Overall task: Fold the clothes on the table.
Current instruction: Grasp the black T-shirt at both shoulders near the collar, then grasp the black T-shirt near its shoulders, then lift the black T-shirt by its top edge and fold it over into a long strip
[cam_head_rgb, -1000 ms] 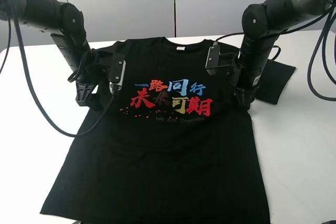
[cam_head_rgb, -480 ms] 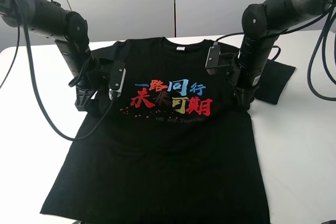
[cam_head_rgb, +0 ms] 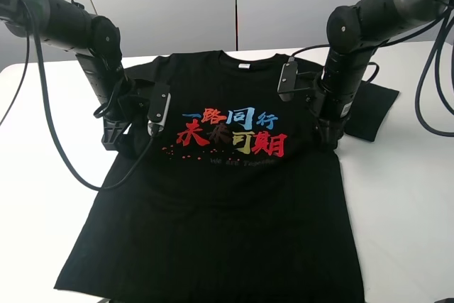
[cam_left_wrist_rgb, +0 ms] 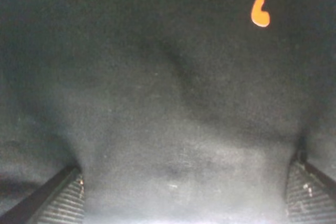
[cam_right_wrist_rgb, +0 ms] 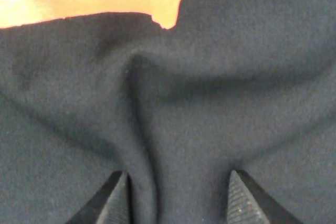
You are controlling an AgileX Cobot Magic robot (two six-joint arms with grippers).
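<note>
Left arm [cam_head_rgb: 64, 23] shifts slightly; T-shirt [cam_head_rgb: 213, 204] unmoved on counter [cam_head_rgb: 404, 196].
Left fingers [cam_left_wrist_rgb: 58, 203] gape wide, right fingers [cam_right_wrist_rgb: 244, 198] half-open, both straddling its fabric.

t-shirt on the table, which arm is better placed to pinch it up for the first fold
Right, probably. The t-shirt already puckers into a crease between the fingers of the right gripper; the left gripper stands wide open over a flatter bulge.

On table [cam_head_rgb: 404, 196], shirt [cam_head_rgb: 227, 211] spread flat, collar [cam_head_rgb: 225, 56] at far side. Left gripper [cam_head_rgb: 112, 140] on left flank, right gripper [cam_head_rgb: 328, 140] on right.
</note>
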